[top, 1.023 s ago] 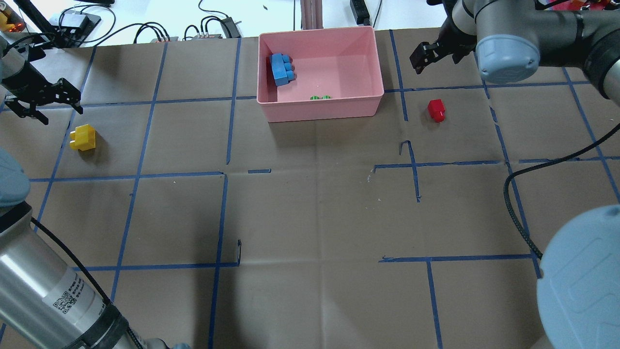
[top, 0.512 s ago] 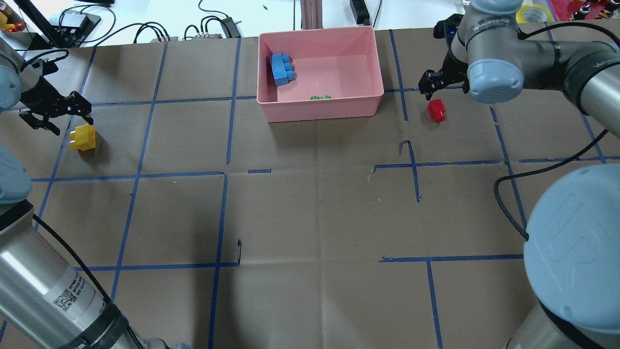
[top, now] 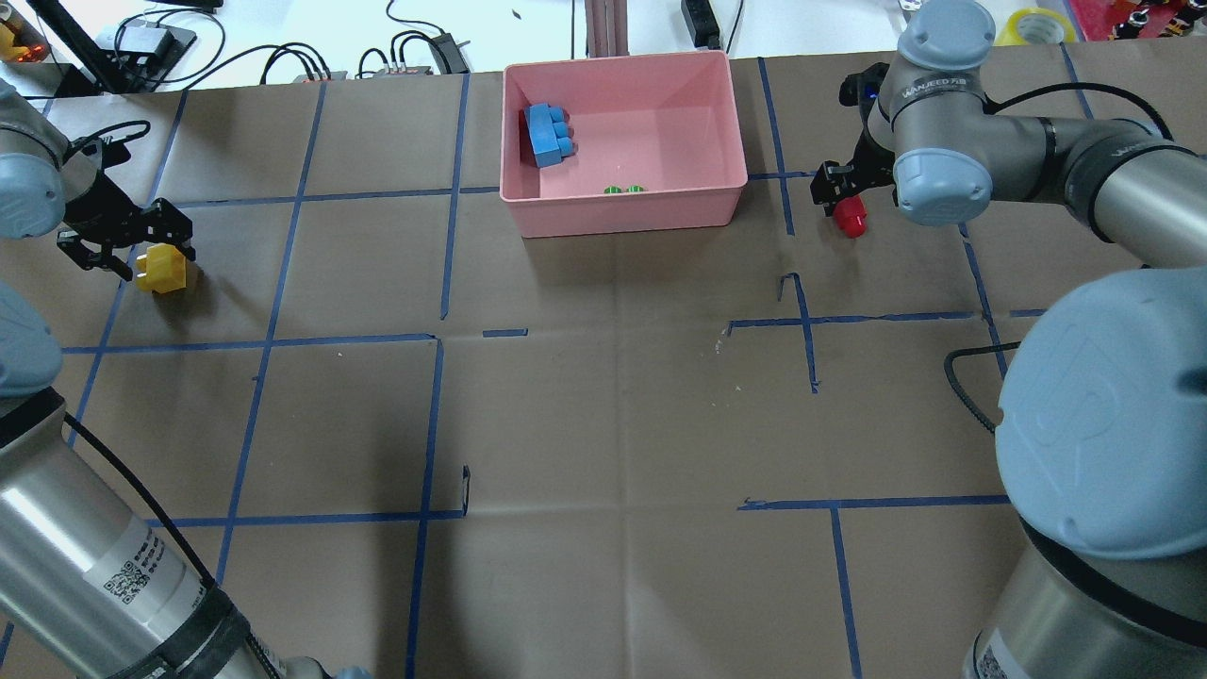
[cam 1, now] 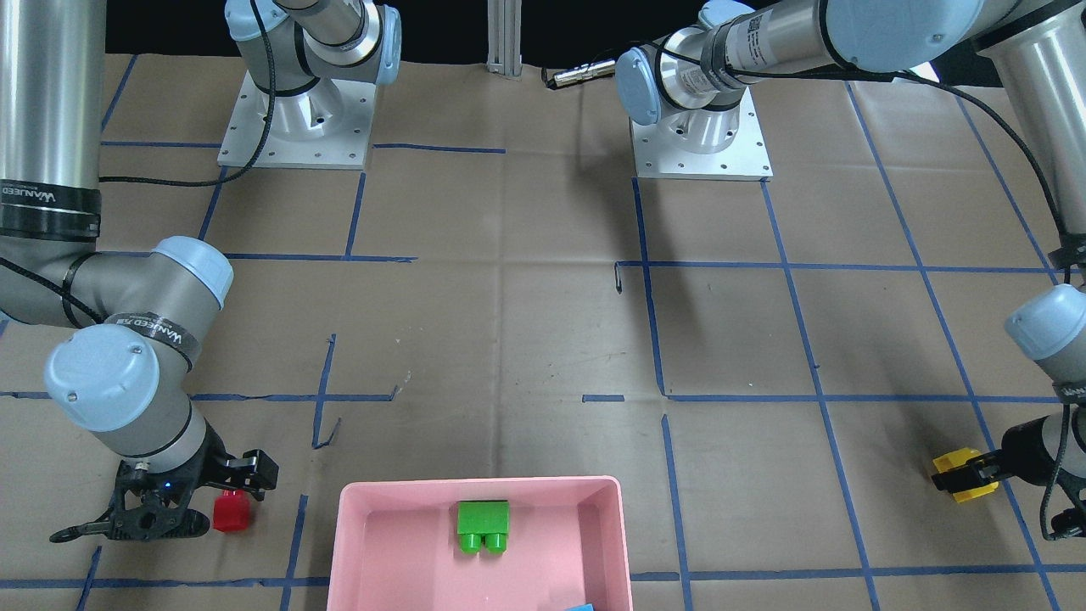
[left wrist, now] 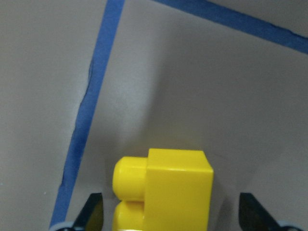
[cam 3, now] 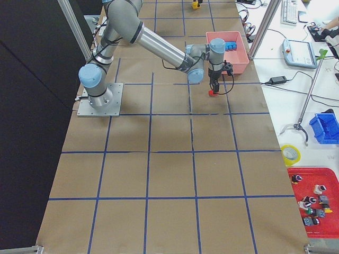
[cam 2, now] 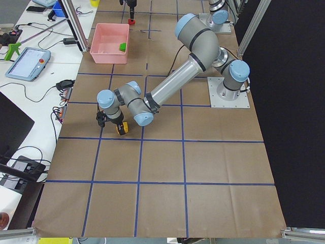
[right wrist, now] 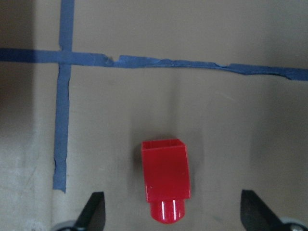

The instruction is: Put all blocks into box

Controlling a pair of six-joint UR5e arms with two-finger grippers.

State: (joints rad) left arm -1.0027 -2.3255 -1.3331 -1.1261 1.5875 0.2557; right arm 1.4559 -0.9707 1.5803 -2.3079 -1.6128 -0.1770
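Observation:
The pink box (top: 622, 215) stands at the table's far middle. The blue block (top: 547, 135) and the green block (top: 624, 190) lie inside it; the green one also shows in the front view (cam 1: 483, 526). The yellow block (top: 162, 269) lies on the table at the far left. My left gripper (top: 140, 255) is open and low, one finger on each side of the yellow block (left wrist: 163, 192). The red block (top: 851, 220) lies right of the box. My right gripper (top: 846, 198) is open and is still above the red block (right wrist: 165, 185).
Cables and power boxes (top: 415, 52) lie past the table's far edge, and a yellow tape roll (top: 1037, 24) sits at the far right. Blue tape lines grid the brown table cover. The arm bases (cam 1: 297, 119) stand on the robot's side.
My left gripper has moved right and down over the yellow block. My right gripper has moved down and toward the red block and is now just above it. The blocks have not moved.

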